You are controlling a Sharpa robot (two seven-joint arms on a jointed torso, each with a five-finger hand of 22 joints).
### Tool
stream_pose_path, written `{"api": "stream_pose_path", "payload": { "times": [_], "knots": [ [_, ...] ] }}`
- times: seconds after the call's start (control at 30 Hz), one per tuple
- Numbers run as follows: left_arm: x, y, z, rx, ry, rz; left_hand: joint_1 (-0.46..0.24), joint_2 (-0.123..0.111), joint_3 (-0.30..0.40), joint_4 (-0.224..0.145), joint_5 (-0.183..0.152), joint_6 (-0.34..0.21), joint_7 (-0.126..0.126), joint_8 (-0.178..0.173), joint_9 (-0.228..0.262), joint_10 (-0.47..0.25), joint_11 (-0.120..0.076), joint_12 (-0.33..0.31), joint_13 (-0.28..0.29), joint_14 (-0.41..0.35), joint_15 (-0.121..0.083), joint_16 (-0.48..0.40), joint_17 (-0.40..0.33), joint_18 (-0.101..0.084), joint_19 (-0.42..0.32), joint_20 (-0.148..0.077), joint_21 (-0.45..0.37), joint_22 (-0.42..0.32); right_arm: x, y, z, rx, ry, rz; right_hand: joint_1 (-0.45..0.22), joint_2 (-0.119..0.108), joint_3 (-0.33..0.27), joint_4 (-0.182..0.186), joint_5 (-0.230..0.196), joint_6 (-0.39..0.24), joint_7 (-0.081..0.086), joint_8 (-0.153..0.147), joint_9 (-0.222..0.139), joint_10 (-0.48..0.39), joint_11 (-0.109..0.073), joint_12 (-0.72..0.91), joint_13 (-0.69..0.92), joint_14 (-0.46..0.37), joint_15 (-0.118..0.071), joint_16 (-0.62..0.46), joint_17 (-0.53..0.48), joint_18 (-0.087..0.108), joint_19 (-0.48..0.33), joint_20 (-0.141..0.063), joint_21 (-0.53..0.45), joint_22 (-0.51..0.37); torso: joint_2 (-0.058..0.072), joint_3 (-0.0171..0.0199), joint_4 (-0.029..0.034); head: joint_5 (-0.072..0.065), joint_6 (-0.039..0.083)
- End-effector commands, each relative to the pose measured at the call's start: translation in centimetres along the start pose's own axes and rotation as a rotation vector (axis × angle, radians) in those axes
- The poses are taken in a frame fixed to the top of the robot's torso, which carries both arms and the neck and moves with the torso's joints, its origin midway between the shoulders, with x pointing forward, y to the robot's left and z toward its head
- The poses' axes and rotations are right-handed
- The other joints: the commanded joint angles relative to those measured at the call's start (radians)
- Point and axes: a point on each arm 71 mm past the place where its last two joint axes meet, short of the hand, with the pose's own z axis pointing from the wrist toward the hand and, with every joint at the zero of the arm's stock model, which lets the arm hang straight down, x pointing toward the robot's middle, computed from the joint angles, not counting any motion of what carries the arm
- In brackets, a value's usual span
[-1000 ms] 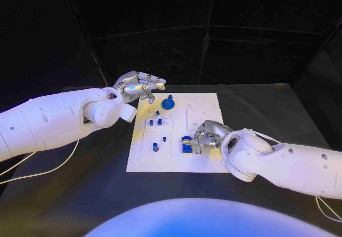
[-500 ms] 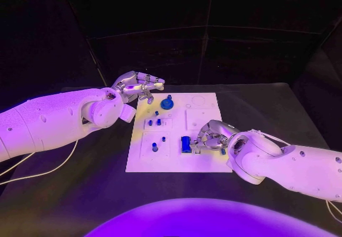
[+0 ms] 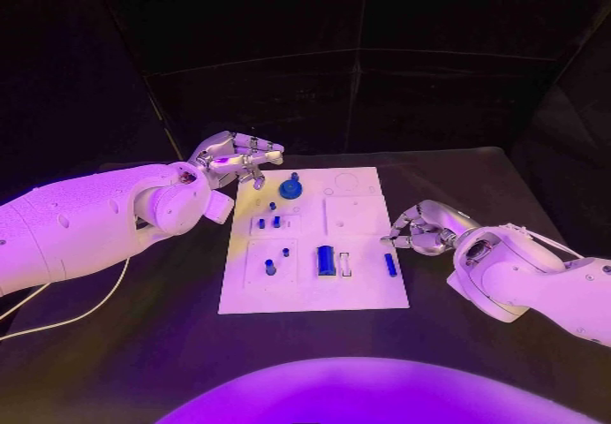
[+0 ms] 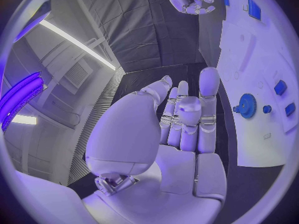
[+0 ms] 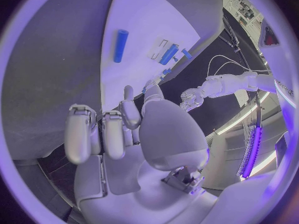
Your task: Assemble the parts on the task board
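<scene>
The task board lies in the middle of the desk, between the two hands, and the work on it looks to me only partly done. A blue gear sits on the far part of the board, just beside the fingers of the left hand, and several small blue pegs stand in their places a little nearer to the robot. A wider blue block lies in the near part of the board next to an open slot, and a thin blue bar lies flat near the board's right edge, just inward of the right hand; I judge that this bar and perhaps the block are still to be put in place, and the pale recesses at the far right of the board seem not filled yet. The left hand hovers over the far left corner of the board with its fingers loosely curled and apart, holding nothing. The right hand is off the board, beside its right edge, with fingers bent inward and nothing between them. Around the board the dark desk gives free room on both sides, so each hand can come in from its own edge without crossing the other.
</scene>
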Motion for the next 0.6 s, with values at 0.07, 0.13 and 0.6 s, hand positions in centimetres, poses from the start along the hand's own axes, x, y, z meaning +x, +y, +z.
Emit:
{"api": "stream_pose_path", "payload": {
  "times": [0.07,0.13,0.6],
  "knots": [
    [0.1,-0.1,0.1,0.007,0.009,-0.007,0.000,0.008,-0.005,0.000,-0.001,-0.006,-0.002,0.002,-0.001,-0.005,0.001,0.006,0.002,-0.008,0.002,0.002,-0.001,0.012,-0.004,0.006,-0.004,-0.001,-0.5,-0.2,-0.1,-0.039,-0.008,-0.026,0.011,0.007,-0.009,-0.003,0.005,-0.001,0.000,-0.011,-0.013,-0.011,-0.001,-0.011,-0.008,0.077,0.010,0.004,0.119,-0.009,0.004,0.005,0.003,0.063,0.002,0.0008,-0.0015,-0.007,0.003],
    [0.2,-0.1,0.1,0.007,0.011,-0.008,0.000,0.008,-0.005,0.000,-0.001,-0.006,-0.002,0.002,-0.001,-0.005,0.001,0.006,0.002,-0.008,0.002,0.002,-0.001,0.012,-0.004,0.006,-0.004,-0.001,-0.5,-0.5,-0.1,-0.033,-0.003,-0.052,0.018,0.008,-0.009,-0.006,0.009,0.006,-0.001,-0.015,-0.018,-0.011,-0.001,-0.012,-0.009,0.077,0.011,0.003,0.117,-0.009,0.004,0.006,0.002,0.062,0.001,0.0010,-0.0010,-0.010,0.000],
    [0.3,0.1,0.1,0.004,0.015,-0.010,-0.001,0.009,-0.006,0.001,-0.001,-0.007,-0.002,0.002,-0.001,-0.006,0.001,0.007,0.002,-0.008,0.002,0.002,-0.001,0.012,-0.004,0.006,-0.003,0.000,1.0,-1.5,0.9,0.028,0.112,-0.184,0.009,-0.006,-0.033,0.002,-0.011,0.030,-0.003,-0.022,-0.035,-0.024,-0.002,-0.034,-0.025,0.073,0.011,-0.005,0.103,-0.006,-0.004,0.007,-0.006,0.050,0.001,0.0000,0.0013,-0.021,-0.007]
  ]
}}
